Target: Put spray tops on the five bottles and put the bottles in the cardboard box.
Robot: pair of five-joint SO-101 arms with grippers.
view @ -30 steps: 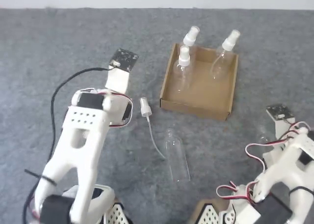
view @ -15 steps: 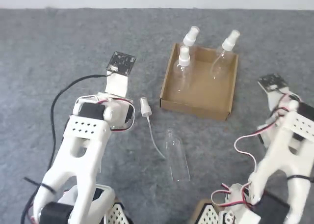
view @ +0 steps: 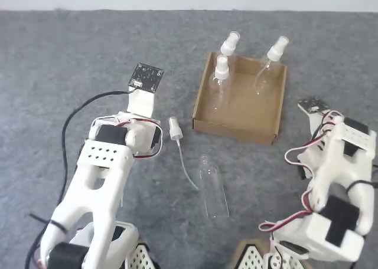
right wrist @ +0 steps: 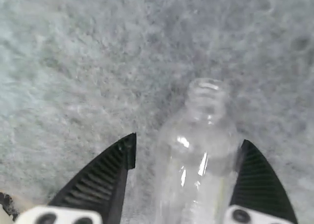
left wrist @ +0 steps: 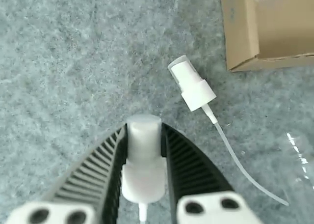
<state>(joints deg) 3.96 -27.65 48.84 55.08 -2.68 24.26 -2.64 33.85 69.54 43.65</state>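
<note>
Grey felt-like mat [view: 71, 45] covers the whole table.

Left gripper [left wrist: 143, 133]: clamped on a white spray top [left wrist: 143, 167], one finger on each side of the collar, nozzle end poking out past the fingertips. Just ahead of those tips and a little to one side, a second spray top [left wrist: 192, 89] lies loose on the mat. Its dip tube [left wrist: 226, 146] trails off toward an uncapped bottle [view: 214, 192] lying on its side. Beyond the loose top sits the cardboard box [view: 233, 130], with three capped bottles [view: 221, 80] in or at it.

Right gripper [right wrist: 188, 143]: fingers spread wide, a clear open-necked bottle [right wrist: 203, 155] between them, neck pointing out beyond the tips. Cannot tell whether either finger touches its wall.

Handling, as judged: bottles look like thin clear plastic, so light, smooth, apt to roll, and likely to dent or slip out under a hard squeeze. Best held across the body below the shoulder, leaving the neck free. Tops seem rigid at the collar. The tube looks thin and bendy and has to enter the neck first.

Room: open mat lies between the two grippers for mating top and bottle. The loose top and tube lie close to the left gripper and could be swept aside. The box rim is low, and its near half looks free.
</note>
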